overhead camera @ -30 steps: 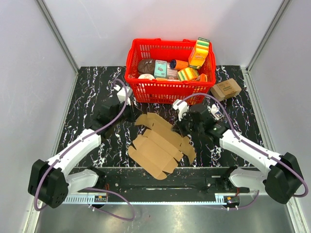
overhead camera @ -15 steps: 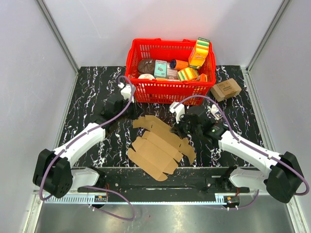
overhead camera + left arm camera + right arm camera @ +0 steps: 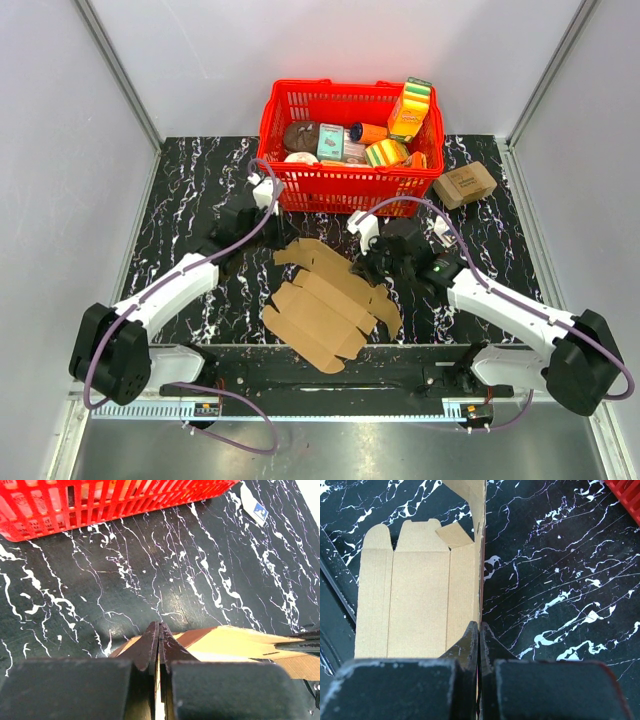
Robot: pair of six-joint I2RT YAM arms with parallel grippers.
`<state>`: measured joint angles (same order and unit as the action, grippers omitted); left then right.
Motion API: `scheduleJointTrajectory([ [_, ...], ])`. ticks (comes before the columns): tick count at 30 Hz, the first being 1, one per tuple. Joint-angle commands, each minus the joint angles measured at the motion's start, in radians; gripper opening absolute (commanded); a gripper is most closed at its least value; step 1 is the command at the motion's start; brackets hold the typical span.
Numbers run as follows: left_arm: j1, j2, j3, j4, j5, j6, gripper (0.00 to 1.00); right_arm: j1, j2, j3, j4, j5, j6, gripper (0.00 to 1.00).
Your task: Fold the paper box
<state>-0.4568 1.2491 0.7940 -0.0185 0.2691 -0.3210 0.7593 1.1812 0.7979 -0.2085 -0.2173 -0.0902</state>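
Observation:
The paper box (image 3: 325, 305) is a brown die-cut sheet lying mostly flat in the middle of the black marbled table. My right gripper (image 3: 368, 264) is at its right edge. In the right wrist view the gripper (image 3: 480, 624) is shut on a raised side flap, seen edge-on, with the open panels (image 3: 415, 595) to its left. My left gripper (image 3: 268, 232) is at the box's far-left flap. In the left wrist view it (image 3: 159, 625) is shut with tips touching, and cardboard (image 3: 235, 640) lies under and behind the fingers. I see the flap's edge held between them.
A red basket (image 3: 345, 182) full of groceries stands at the back, just beyond both grippers, and shows in the left wrist view (image 3: 100, 505). A small printed brown carton (image 3: 465, 184) sits to its right. Grey walls enclose the table.
My left arm has moved slightly up and right. The right gripper has shifted slightly left and the box's far-left flap has moved a little.

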Motion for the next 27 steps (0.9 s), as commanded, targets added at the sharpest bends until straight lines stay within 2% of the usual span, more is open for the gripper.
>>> scheduleJointTrajectory([
  [1, -0.005, -0.02, -0.029, 0.068, 0.064, 0.01, 0.0, 0.011, 0.011, 0.032, 0.021, 0.038, 0.001, 0.0],
  [13, -0.063, -0.068, -0.082, 0.097, 0.055, 0.003, 0.0, 0.011, 0.031, 0.023, 0.043, 0.049, 0.038, 0.0],
  [27, -0.163, -0.028, -0.045, 0.103, 0.036, 0.0, 0.0, 0.011, 0.038, 0.023, 0.037, 0.055, 0.044, 0.0],
])
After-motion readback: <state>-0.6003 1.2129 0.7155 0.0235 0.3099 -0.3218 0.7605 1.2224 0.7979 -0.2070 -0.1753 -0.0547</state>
